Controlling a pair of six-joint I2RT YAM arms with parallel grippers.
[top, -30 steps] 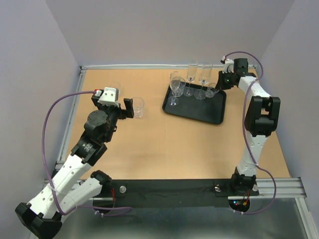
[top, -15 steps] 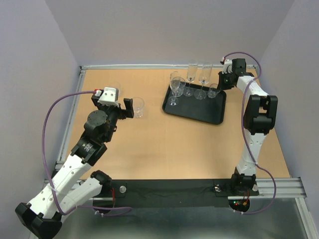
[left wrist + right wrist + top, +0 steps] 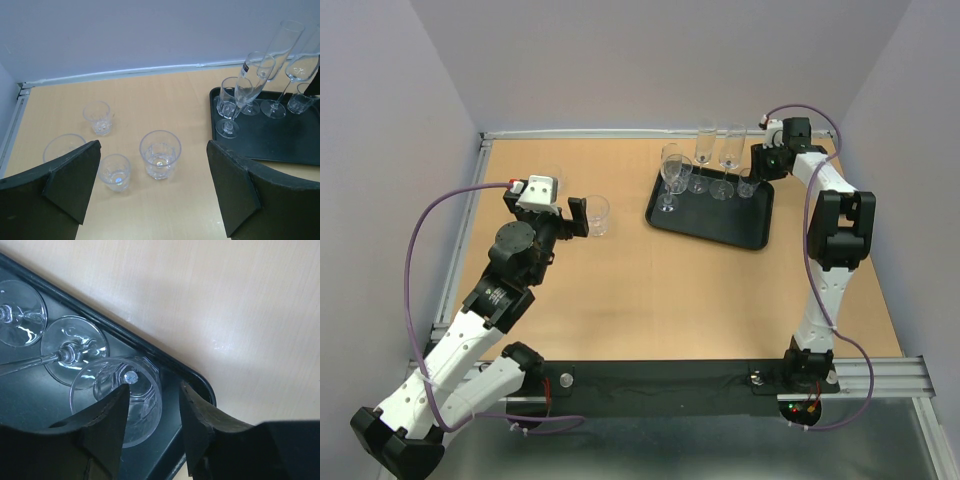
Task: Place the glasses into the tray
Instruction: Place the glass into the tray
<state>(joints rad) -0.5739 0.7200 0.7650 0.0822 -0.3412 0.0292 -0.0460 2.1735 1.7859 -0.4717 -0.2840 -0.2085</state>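
The black tray point(image 3: 720, 225) sits at the back right and holds several clear glasses: a stemmed glass point(image 3: 672, 178), two flutes point(image 3: 704, 145) and short tumblers point(image 3: 721, 189). My right gripper point(image 3: 760, 162) is open at the tray's far right corner. In the right wrist view point(image 3: 152, 405) one finger is over a tumbler point(image 3: 135, 405) that stands in the tray, and the other is outside it and apart from it. My left gripper point(image 3: 152, 190) is open and empty above several tumblers on the table: a large one point(image 3: 160, 154), a small one point(image 3: 114, 171), another point(image 3: 97, 117), and one point(image 3: 62, 146) partly hidden by a finger.
The table's back rail point(image 3: 610, 132) and the walls stand close behind the tray. Stemmed glass feet point(image 3: 75, 347) sit just left of the right gripper's tumbler. The tray rim point(image 3: 150, 347) runs close past the right fingers.
The right gripper has opened partway at the tray's corner. The left arm and the glasses on the table have not moved.
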